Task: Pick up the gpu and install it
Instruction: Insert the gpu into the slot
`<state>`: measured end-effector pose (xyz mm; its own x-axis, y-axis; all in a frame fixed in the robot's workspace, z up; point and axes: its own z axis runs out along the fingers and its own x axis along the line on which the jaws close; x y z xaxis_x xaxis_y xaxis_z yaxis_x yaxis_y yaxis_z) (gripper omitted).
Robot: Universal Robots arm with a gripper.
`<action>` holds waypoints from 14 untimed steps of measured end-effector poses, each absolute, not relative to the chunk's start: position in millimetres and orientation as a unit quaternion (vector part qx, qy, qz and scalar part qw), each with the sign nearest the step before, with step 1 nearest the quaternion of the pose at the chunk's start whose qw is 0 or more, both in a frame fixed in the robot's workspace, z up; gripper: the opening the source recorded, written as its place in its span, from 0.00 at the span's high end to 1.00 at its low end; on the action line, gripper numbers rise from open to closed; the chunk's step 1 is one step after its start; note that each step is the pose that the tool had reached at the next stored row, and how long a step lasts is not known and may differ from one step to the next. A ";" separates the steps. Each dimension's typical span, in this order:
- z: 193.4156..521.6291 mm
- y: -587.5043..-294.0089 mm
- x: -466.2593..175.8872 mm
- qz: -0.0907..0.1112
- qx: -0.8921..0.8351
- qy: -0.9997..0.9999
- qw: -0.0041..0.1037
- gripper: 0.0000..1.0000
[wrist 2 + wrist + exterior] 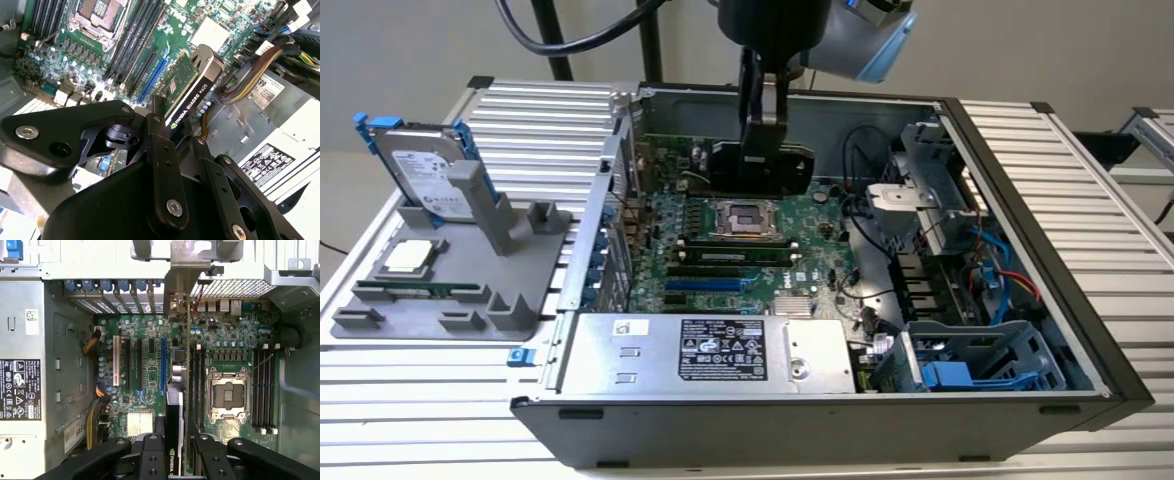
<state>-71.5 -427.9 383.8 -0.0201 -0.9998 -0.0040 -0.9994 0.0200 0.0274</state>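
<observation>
My gripper (763, 128) is shut on the gpu (754, 165), a dark card hanging inside the open computer case above the green motherboard (720, 255). In the second wrist view the gpu (190, 87) shows its green board and black cooler, clamped between my gripper's (177, 135) black fingers (161, 145). In the first wrist view the gpu (175, 410) is edge-on, running from my gripper (176, 442) toward the case's rear slot openings. Its silver bracket (182, 280) is at that end. The card lies just beside the long blue slot (163, 362). It appears to hang above the board.
A grey fixture (440, 300) on the exterior view's left holds a silver hard drive (427, 170), a square chip (411, 257) and a memory stick (414, 291). Inside the case are the processor socket (747, 215), power supply (707, 350), a drive cage (974, 360) and cables (881, 240).
</observation>
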 end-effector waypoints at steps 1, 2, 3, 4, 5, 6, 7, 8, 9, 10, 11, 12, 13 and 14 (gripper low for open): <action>383.1 -427.9 -71.5 -0.011 0.700 -0.714 0.008 1.00; 382.5 -427.9 -71.5 -0.011 0.700 -0.714 0.008 1.00; 381.9 -427.9 -71.5 -0.011 0.700 -0.714 0.008 1.00; 381.3 -427.9 -71.5 -0.010 0.700 -0.714 0.007 1.00; 380.7 -427.9 -71.5 -0.010 0.700 -0.714 0.007 1.00; 380.2 -427.9 -71.5 -0.010 0.700 -0.714 0.007 1.00; 379.7 -427.9 -71.5 -0.010 0.700 -0.714 0.007 1.00; 379.5 -427.9 -71.5 -0.010 0.700 -0.714 0.007 1.00; 379.5 -427.9 -71.5 -0.010 0.700 -0.714 0.007 1.00; 379.5 -427.9 -71.6 -0.010 0.700 -0.714 0.007 1.00; 379.4 -427.9 -71.5 -0.010 0.700 -0.714 0.007 1.00; 379.4 -427.9 -71.5 -0.010 0.700 -0.714 0.007 1.00; 379.2 -427.9 -71.5 -0.010 0.700 -0.714 0.007 1.00; 378.9 -427.9 -71.6 -0.010 0.700 -0.714 0.007 1.00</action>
